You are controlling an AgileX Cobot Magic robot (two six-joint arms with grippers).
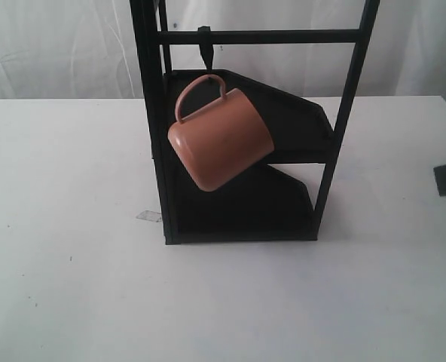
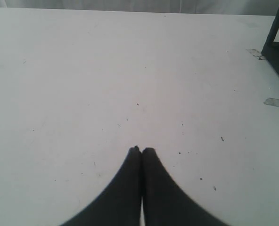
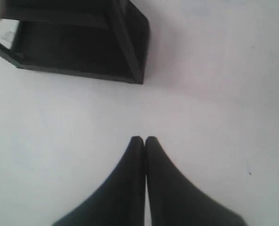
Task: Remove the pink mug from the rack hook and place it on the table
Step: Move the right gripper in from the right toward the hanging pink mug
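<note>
On rack hook (image 1: 204,44): pink mug (image 1: 221,143) hangs | left pincer (image 2: 142,149), right pincer (image 3: 144,138): pressed together

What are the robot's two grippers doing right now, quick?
Left gripper: closed, holding nothing.
Right gripper: closed, holding nothing.

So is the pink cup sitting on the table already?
No, the pink mug hangs tilted by its handle below the rack hook, up off the table.
</note>
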